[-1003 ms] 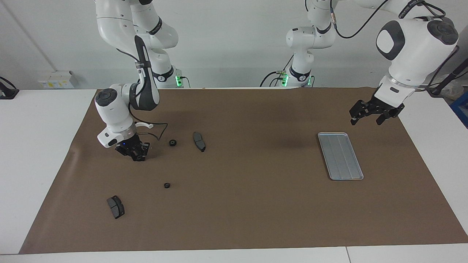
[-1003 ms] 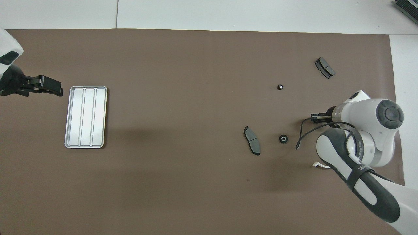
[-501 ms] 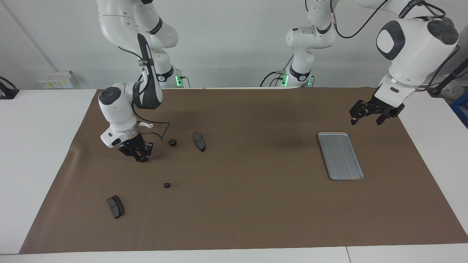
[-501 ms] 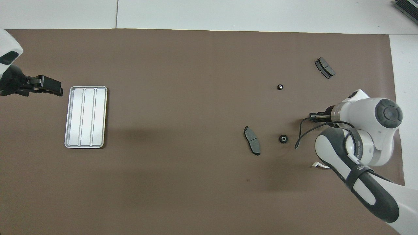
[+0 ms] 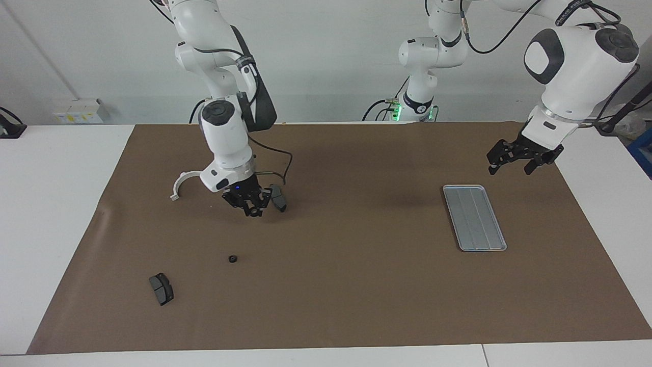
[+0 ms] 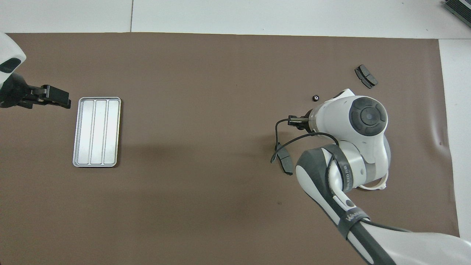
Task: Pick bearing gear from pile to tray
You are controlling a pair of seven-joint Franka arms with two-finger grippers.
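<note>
The right gripper (image 5: 252, 208) hangs low over the brown mat (image 5: 356, 285), its tip just beside a dark grey curved pad (image 5: 278, 198). It is partly closed, most likely gripping something, but what I cannot tell. A white half-ring bracket (image 5: 181, 182) lies near it, toward the right arm's end of the table. One small black ring (image 5: 232, 259) rests on the mat, apart from this gripper and farther from the robots than the pad beside it. A second dark pad (image 5: 161, 288) lies farther out again. The tray (image 5: 473, 217) is well apart from the right gripper, at the left arm's end. The left gripper (image 5: 511, 165) waits there with its jaws spread and holding nothing, over the mat just off the tray's rim.
</note>
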